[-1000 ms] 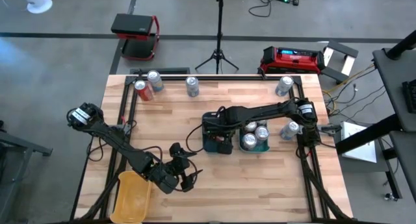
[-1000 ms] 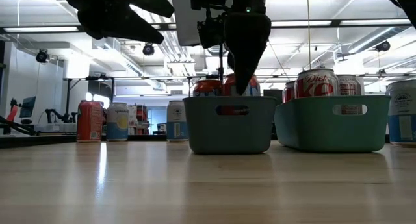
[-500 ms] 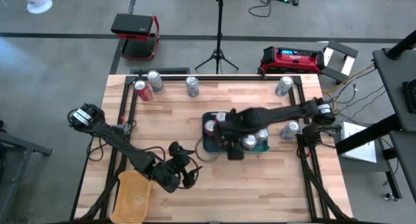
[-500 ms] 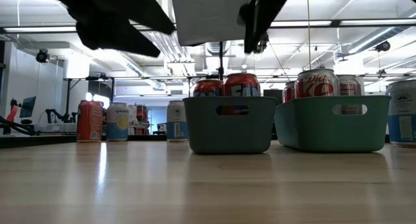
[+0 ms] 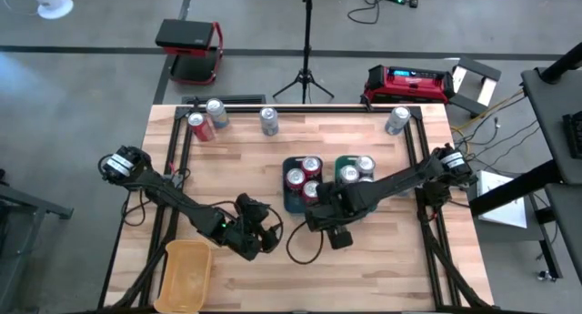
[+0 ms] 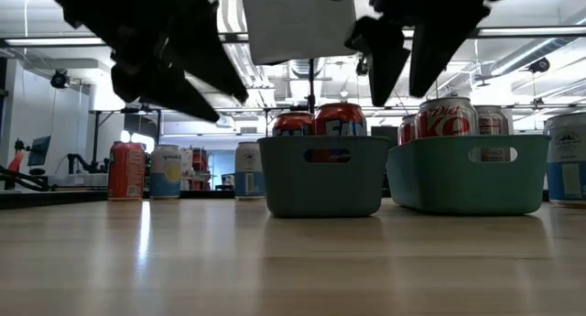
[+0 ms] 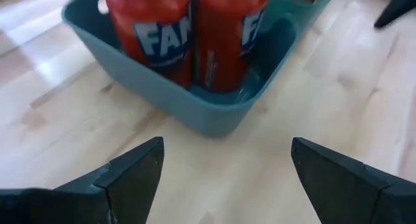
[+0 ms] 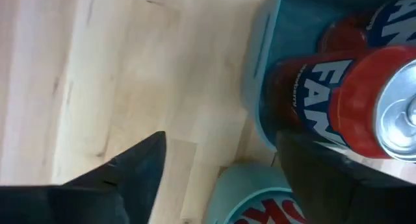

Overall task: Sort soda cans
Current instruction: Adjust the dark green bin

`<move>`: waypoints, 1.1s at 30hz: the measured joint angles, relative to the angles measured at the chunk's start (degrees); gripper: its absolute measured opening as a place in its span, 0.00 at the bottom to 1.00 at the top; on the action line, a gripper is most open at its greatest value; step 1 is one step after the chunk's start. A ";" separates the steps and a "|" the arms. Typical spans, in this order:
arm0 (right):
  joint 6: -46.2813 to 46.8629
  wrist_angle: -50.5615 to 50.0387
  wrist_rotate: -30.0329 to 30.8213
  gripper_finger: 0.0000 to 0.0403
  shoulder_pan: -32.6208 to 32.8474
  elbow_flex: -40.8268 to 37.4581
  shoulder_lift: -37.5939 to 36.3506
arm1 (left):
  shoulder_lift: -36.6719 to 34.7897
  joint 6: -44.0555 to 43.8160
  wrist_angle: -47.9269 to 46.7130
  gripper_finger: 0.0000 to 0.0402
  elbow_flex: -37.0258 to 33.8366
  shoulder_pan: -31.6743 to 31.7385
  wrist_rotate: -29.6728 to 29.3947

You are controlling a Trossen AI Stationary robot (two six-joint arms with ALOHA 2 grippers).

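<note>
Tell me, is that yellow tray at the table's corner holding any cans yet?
Empty. In the high view the yellow tray shows only its bare floor, while red cans stand in the blue bin.

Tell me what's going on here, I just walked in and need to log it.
A two-armed robot is sorting soda cans into teal bins. Three red cans sit in one bin, silver ones in the neighbouring bin. Both hands are open and empty: the right hand near the bins, the left hand beside it. Several loose cans wait along the far edge.

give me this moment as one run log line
task: sort soda cans | right gripper: open, empty, near-side of blue bin | blue bin: three red cans | left gripper: open, empty, facing bin
</note>
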 joint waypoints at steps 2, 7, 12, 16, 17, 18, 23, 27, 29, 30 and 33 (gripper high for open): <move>-0.46 0.68 0.16 0.61 -0.47 -0.88 -0.01 | 0.73 -0.58 -0.60 0.80 0.00 0.33 0.13; -2.94 7.38 0.11 0.45 -1.73 -4.79 -0.01 | 0.98 -5.19 -4.87 0.80 0.00 1.64 0.12; -3.63 8.95 0.17 0.29 -3.00 -5.97 0.33 | 0.98 -10.13 -10.47 0.80 -0.02 1.63 0.15; -4.76 11.63 0.09 0.18 -4.20 -6.01 1.97 | 1.06 -11.08 -11.37 0.80 0.00 1.74 0.13; -5.21 11.67 -0.04 0.16 -4.40 -6.01 2.64 | 1.06 -11.08 -11.36 0.80 0.00 1.73 0.12; -5.80 11.66 -0.13 0.13 -4.57 -6.01 3.35 | 1.06 -11.08 -11.36 0.80 0.00 1.71 0.13; -6.34 12.17 -0.31 0.04 -4.86 -6.07 5.17 | 1.06 -11.00 -11.44 0.80 0.00 1.69 0.63; -6.10 12.98 -0.40 0.03 -4.86 -5.58 5.20 | 1.06 -10.92 -11.77 0.80 0.00 1.69 0.70; -5.99 13.26 -0.40 0.03 -4.86 -5.20 5.23 | 1.06 -10.78 -11.86 0.80 0.00 1.67 0.70; -5.99 13.42 -0.40 0.03 -4.86 -5.09 5.24 | 1.06 -10.73 -11.86 0.80 0.00 1.69 0.70; -5.95 13.76 -0.42 0.03 -4.86 -5.05 5.24 | 1.06 -10.65 -11.86 0.80 0.00 1.67 0.70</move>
